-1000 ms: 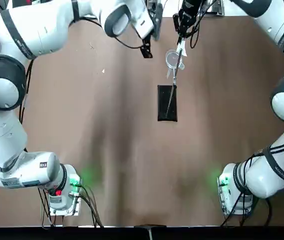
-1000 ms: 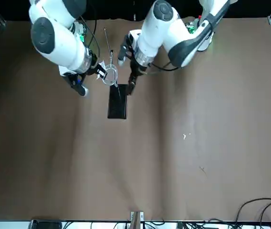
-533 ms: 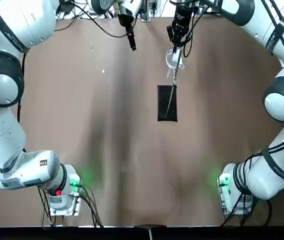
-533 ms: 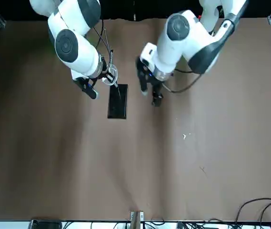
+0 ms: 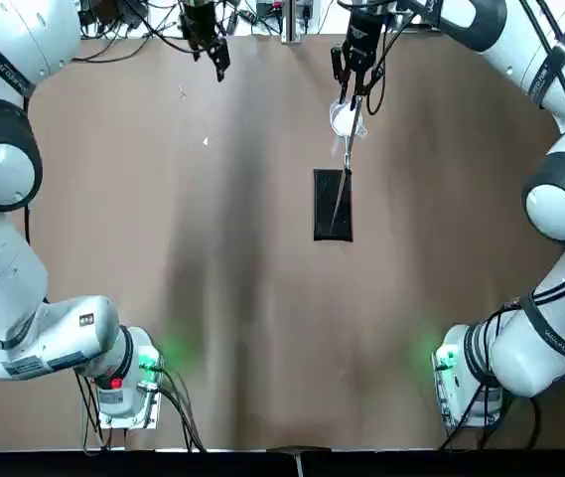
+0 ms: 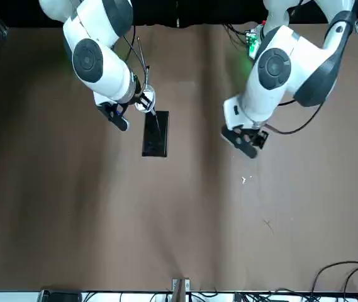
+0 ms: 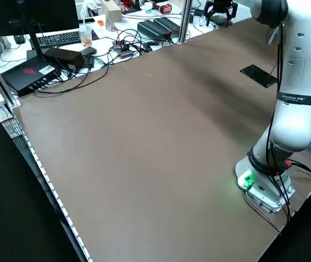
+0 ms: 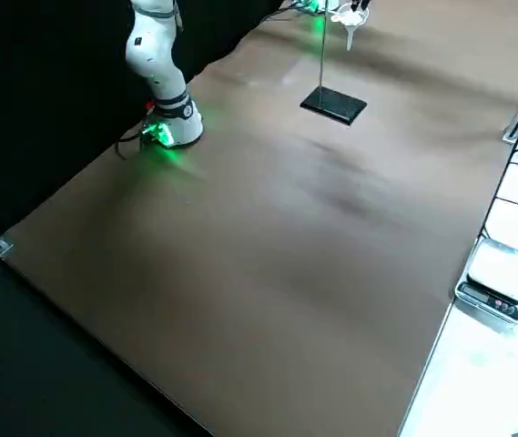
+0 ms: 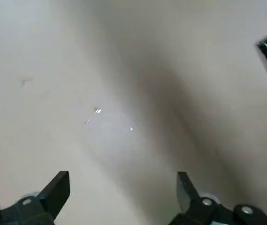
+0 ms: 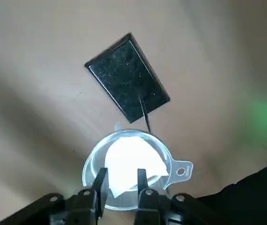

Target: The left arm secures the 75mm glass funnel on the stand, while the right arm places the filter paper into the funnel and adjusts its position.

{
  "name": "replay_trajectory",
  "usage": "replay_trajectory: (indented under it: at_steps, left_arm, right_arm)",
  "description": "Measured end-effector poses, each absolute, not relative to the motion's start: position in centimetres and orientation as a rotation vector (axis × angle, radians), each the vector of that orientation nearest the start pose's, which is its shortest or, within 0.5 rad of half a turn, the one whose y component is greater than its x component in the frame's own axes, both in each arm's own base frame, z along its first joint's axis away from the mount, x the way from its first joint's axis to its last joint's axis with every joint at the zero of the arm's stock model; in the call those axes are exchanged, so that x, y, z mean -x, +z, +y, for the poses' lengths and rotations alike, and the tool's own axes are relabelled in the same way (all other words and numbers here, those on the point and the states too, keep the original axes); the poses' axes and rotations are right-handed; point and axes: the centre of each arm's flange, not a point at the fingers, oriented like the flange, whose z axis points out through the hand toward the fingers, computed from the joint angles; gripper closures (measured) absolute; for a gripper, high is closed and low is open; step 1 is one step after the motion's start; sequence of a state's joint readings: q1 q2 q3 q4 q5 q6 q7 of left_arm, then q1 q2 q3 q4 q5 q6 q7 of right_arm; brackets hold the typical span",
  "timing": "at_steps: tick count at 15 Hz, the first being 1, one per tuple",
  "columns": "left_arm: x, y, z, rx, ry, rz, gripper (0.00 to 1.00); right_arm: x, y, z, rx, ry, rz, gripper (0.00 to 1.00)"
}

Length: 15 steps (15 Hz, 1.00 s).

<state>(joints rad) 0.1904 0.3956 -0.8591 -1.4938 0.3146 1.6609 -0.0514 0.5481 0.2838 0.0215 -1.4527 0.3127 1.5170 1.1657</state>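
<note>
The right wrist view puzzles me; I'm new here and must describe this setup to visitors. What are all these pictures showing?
Two robot arms share one table. One camera looks straight down, one faces the robot, two look in from the sides, and each wrist carries one. The right wrist view looks past the black fingers of the right gripper to a clear funnel with white filter paper inside. Beyond it, the stand's black base sits on the table. The left gripper hovers away from the stand, open and empty. The right fingers are apart too, apparently gripping nothing.
</note>
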Motion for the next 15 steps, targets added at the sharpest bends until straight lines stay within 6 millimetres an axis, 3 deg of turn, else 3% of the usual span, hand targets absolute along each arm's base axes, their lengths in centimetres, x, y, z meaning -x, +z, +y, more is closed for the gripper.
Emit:
replay_trajectory:
  at_steps: [3, 6, 11, 12, 13, 15]
  left_arm:
    - [-57.0, 50.2, -27.9, 3.003, 0.113, 0.529, 0.00]
    - [-58.7, 50.1, -24.0, 2.959, 0.097, 0.385, 0.00]
    - [-60.2, 49.6, -17.9, 2.933, 0.171, 0.233, 0.00]
    - [-60.8, 49.6, -15.5, 2.920, 0.178, 0.172, 0.00]
    - [-61.1, 49.8, -14.2, 2.904, 0.175, 0.155, 0.00]
    - [-61.2, 50.8, -11.8, 2.899, 0.175, 0.145, 0.00]
  right_arm:
    - [-51.0, 51.8, 36.3, 2.895, 0.577, 0.920, 0.68]
    - [-52.3, 52.8, 34.7, 2.868, 0.543, 0.959, 0.68]
    - [-56.6, 54.0, 27.0, 2.820, 0.483, 0.976, 0.68]
    - [-58.0, 54.1, 23.6, 2.850, 0.437, 0.911, 0.67]
    - [-58.5, 54.2, 22.0, 2.874, 0.409, 0.859, 0.67]
    - [-59.4, 54.7, 19.0, 2.906, 0.362, 0.740, 0.56]
